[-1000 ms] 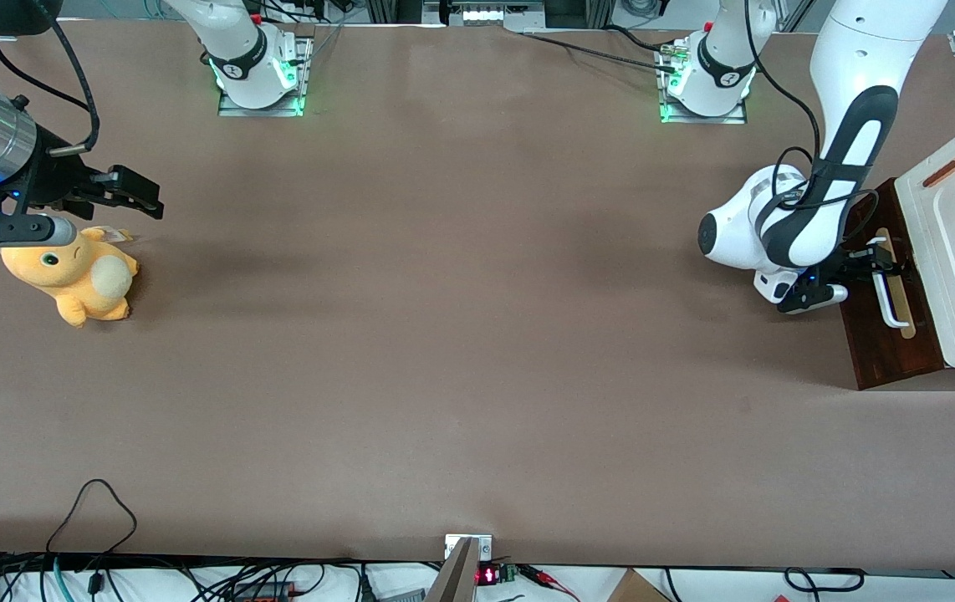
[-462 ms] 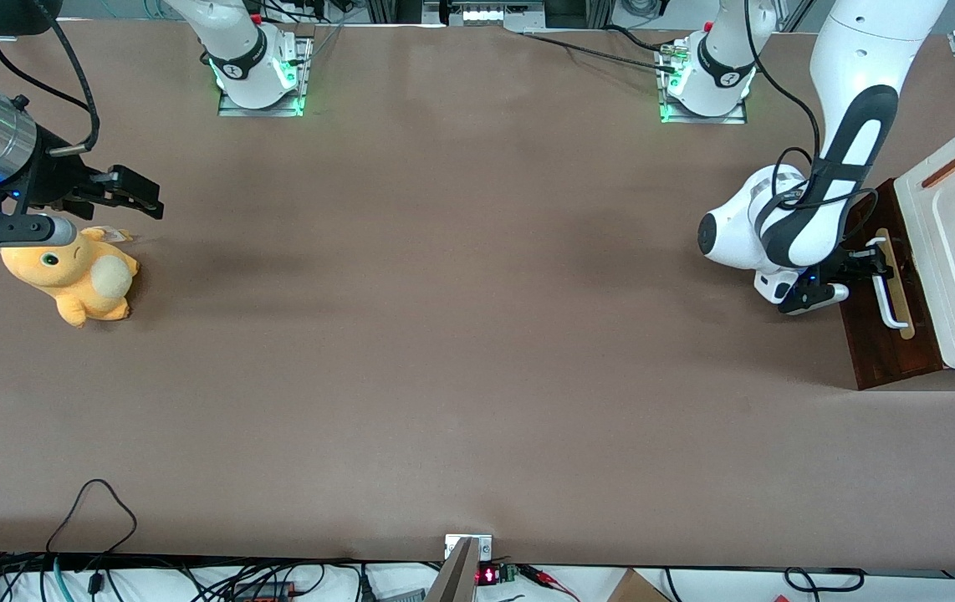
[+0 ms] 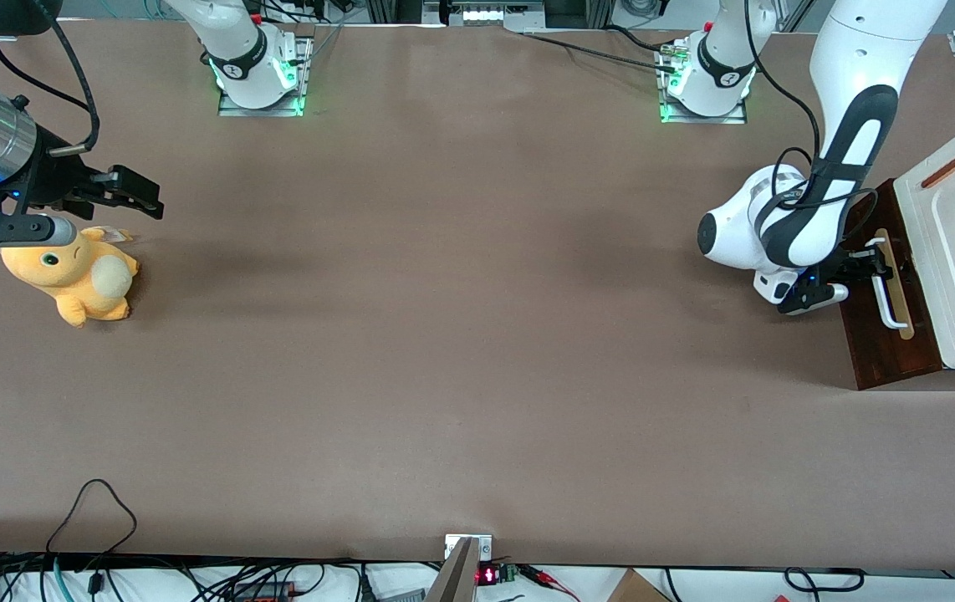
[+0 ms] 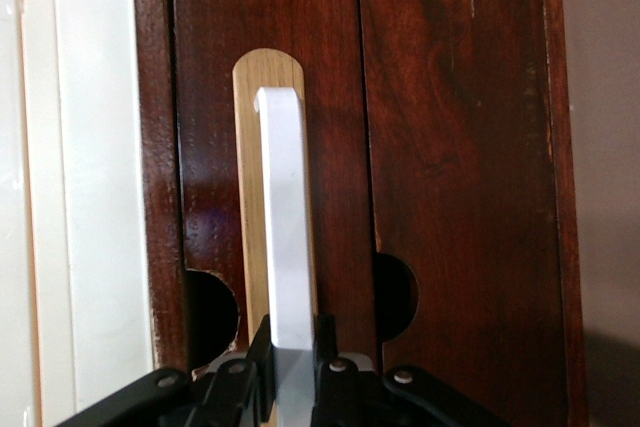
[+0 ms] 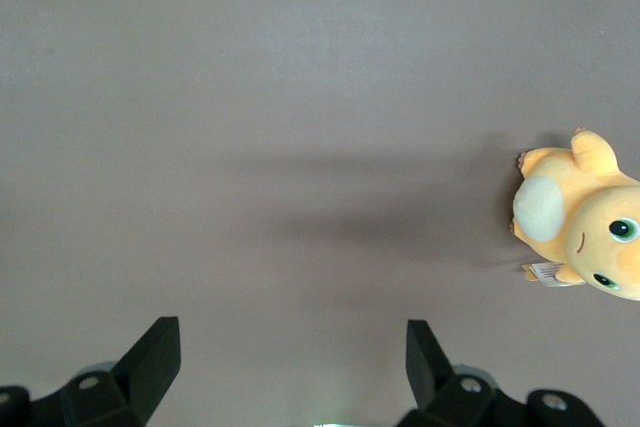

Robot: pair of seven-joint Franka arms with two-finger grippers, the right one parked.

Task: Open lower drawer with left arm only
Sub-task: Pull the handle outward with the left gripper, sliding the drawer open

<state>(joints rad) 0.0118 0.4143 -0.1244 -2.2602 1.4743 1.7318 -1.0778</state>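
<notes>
The left arm is reaching down from its base toward the working arm's end of the table, its forearm sloping nearer to the front camera and its wrist turning level toward the lower drawer. The gripper is sitting right at the drawer's white bar handle, in front of the drawer. Its two black fingers are pressing against either side of the bar, gripping it near one end.

No legible text. Red display at the table's edge nearest the front camera: digits unreadable. Hand unmarked.
</notes>
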